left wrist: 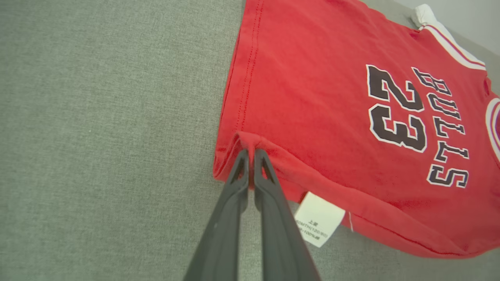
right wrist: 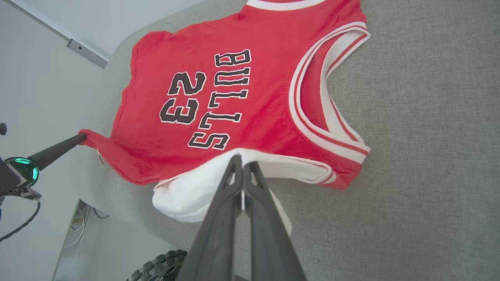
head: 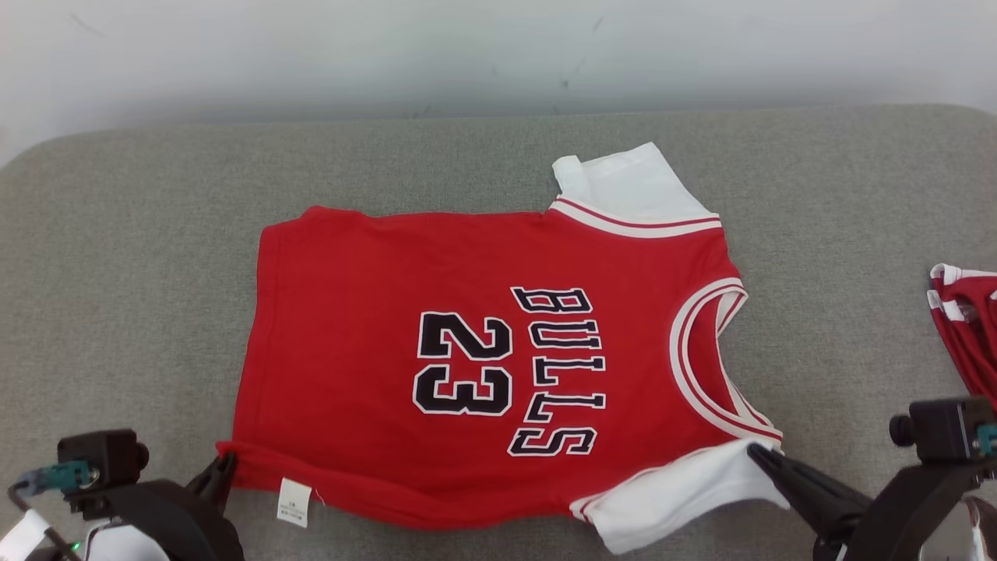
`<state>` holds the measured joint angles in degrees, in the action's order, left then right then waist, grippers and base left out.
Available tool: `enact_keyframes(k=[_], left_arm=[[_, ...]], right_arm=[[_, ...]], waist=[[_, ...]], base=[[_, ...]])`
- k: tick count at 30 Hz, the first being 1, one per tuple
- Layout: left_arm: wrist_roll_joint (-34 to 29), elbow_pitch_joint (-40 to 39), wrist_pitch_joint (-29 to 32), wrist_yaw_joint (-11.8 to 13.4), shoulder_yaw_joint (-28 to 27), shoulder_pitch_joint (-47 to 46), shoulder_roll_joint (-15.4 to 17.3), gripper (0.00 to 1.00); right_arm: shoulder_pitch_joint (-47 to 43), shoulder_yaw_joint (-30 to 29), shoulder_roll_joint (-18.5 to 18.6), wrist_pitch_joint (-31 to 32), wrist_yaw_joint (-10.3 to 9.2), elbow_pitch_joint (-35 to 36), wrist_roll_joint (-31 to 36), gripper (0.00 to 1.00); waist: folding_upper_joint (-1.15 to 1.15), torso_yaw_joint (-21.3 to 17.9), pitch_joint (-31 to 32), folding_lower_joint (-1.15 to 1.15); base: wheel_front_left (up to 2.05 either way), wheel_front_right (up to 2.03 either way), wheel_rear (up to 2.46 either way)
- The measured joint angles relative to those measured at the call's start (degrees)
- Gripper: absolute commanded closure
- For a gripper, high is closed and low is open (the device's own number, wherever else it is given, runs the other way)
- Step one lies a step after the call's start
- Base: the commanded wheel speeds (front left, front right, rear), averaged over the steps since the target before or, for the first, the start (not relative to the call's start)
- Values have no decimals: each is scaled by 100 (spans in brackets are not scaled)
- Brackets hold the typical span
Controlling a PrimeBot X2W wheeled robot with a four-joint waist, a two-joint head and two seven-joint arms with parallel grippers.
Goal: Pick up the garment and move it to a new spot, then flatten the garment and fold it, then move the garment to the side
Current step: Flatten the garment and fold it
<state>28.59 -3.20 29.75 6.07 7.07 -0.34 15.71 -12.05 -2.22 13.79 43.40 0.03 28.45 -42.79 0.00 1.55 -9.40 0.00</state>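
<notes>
Red Bulls jersey (head: 467,366) mid-frame on grey cushion (head: 140,273), left gripper (head: 227,459) pinching its hem corner (left wrist: 244,139), right gripper (head: 755,449) pinching white sleeve (head: 670,499)

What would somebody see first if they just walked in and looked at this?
The bright red jersey with BULLS and 23 in black, spread flat in the middle of the grey fabric surface. Next, the two dark claws pinching its near edge: the left claw shut on the hem corner, the right claw shut on the white sleeve.
</notes>
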Motion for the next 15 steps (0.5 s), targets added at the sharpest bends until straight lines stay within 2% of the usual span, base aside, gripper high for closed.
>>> enact_keyframes(k=[11, 15], left_arm=[[-226, 400, 67, 21, 99, -619, -53, 100], [-314, 641, 71, 21, 202, -1152, -107, 100]], right_arm=[[1104, -48, 51, 3, 49, -880, -174, 100], [1291, -69, 83, 3, 49, -1239, -183, 100]], waist=[[0, 8, -167, 0], [0, 45, -255, 0]], base=[[0, 0, 0], [0, 0, 0]])
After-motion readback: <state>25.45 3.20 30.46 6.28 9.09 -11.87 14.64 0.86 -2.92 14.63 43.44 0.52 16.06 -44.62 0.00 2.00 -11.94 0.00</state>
